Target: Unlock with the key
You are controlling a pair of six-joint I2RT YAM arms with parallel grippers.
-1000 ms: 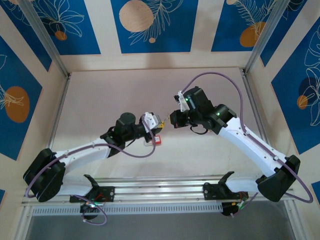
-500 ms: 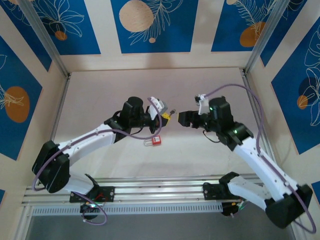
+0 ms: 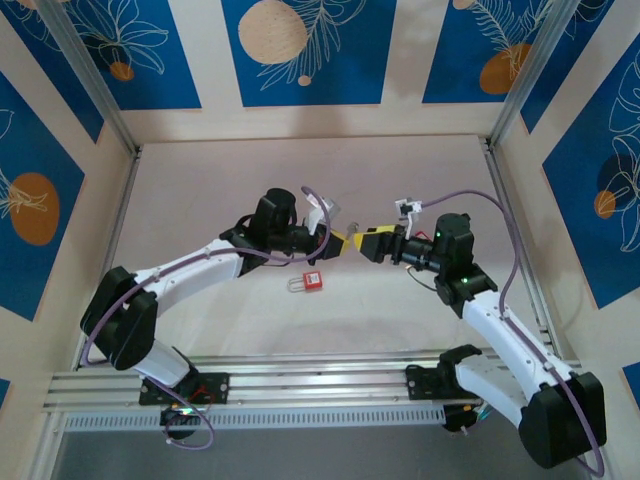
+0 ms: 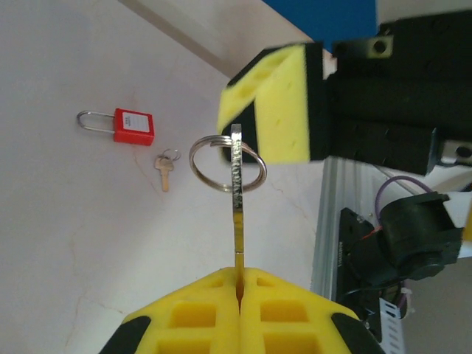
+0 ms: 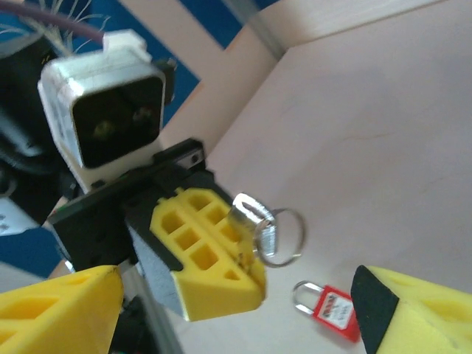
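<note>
- The left gripper (image 4: 237, 279) is clamping the key (image 4: 237, 193) by its blade end. This is leaving the head and ring (image 4: 193, 158) sticking out ahead of it, free for another grasp.
- The right gripper (image 3: 373, 243) is facing it with its fingers spread wide, holding nothing. One finger (image 4: 269, 103) is sitting just beside the ring.
- This is looking like a handover, so that the key ends up held by its head with the blade free for the lock.
- The padlock (image 4: 133, 126) is lying flat on the worktop (image 4: 81, 243) beneath the two grippers, untouched, with a second small key (image 4: 164, 167) near it.
- The thin blade may be twisting or slipping while grips are changing.
</note>
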